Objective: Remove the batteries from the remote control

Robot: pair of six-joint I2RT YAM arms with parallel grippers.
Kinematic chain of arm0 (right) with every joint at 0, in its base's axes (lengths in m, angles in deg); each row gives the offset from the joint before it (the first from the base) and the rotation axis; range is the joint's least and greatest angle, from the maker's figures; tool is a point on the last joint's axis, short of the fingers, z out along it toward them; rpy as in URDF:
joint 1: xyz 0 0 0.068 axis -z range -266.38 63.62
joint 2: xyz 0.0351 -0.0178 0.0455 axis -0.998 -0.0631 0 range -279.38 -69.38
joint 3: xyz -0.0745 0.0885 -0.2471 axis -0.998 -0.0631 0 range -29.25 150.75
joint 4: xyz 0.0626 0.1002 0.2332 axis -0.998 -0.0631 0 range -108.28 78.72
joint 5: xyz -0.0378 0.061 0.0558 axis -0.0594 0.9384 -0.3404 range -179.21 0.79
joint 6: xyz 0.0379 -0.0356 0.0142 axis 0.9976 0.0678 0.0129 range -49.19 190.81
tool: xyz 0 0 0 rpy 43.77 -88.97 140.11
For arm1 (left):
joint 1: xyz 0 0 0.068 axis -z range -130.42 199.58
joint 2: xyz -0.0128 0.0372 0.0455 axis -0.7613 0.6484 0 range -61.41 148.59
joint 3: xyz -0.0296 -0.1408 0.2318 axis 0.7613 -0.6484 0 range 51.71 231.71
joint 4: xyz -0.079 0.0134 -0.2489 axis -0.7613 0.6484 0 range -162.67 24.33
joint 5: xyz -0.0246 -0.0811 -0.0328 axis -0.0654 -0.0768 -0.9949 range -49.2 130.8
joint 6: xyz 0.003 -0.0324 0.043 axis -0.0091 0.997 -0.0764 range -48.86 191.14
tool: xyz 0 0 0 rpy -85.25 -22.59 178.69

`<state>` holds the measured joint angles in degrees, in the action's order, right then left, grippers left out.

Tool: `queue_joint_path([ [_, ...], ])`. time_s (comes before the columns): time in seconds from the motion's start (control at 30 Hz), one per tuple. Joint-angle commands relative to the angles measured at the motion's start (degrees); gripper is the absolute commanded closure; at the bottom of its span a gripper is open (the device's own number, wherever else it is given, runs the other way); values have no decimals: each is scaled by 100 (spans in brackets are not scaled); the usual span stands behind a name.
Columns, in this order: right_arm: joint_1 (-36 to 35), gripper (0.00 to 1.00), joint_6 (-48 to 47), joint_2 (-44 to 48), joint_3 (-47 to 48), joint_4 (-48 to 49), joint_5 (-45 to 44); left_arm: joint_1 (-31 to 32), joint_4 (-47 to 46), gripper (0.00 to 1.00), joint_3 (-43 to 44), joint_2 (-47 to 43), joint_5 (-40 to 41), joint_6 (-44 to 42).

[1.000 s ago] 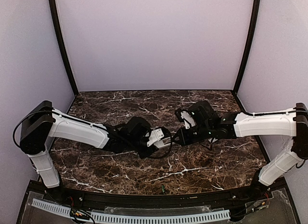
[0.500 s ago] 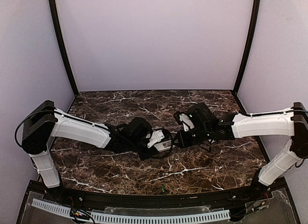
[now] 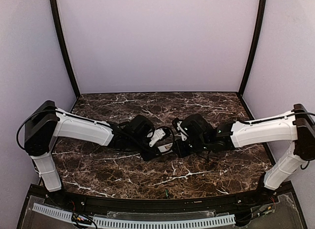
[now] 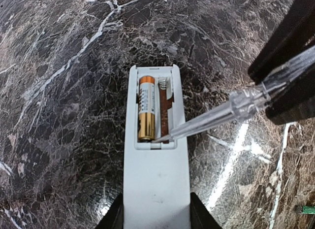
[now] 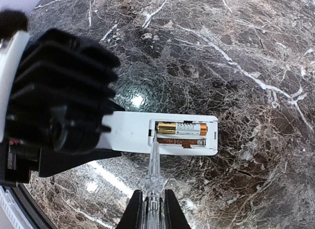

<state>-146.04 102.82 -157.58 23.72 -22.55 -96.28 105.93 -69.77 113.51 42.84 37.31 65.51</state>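
Note:
The white remote control [image 4: 156,189] is held above the marble table, back face up, its battery compartment uncovered. One gold battery [image 4: 146,108] lies in the left slot. The slot beside it holds no battery and shows a brown strip and a spring. My left gripper [image 4: 156,220] is shut on the remote's lower end, one finger on each long side. My right gripper [image 5: 153,214] is shut on a thin clear stick-like tool [image 5: 154,172]. The tool's tip rests at the compartment's inner end, by the battery [image 5: 181,128]. In the top view both grippers meet mid-table around the remote [image 3: 166,148].
The dark marble table [image 3: 197,175] runs to purple walls at the back and sides, with black frame posts [image 3: 63,47] in the corners. A small green item [image 3: 166,193] lies at the table's front edge.
The right arm has moved left and brought the clear tool's tip to the remote's compartment. The left wrist has shifted slightly back with the remote. Both grips are unchanged.

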Motion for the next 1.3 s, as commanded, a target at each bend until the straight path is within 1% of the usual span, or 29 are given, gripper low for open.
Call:
queue_joint_path([
  [0.0, -175, 100, -80, -211, 90, 162, -600, -49, -574, 100, 392, -177, -992, 347],
  [0.33, -554, 100, -546, -600, 216, 60, -1409, -164, -443, 100, 522, -31, -1372, 495],
  [0.53, -709, 100, -1201, -607, 125, -24, -1989, -254, -56, 100, 768, 150, -1682, 511],
  [0.7, -764, 100, -1625, -505, 10, -33, -2327, -266, 68, 100, 871, 229, -1806, 485],
  [0.87, -760, 100, -1869, -483, -15, -24, -2394, -274, 112, 100, 895, 250, -1809, 430],
  [1.27, -764, 100, -1916, -461, 37, -16, -2297, -275, 214, 100, 929, 254, -1701, 289],
])
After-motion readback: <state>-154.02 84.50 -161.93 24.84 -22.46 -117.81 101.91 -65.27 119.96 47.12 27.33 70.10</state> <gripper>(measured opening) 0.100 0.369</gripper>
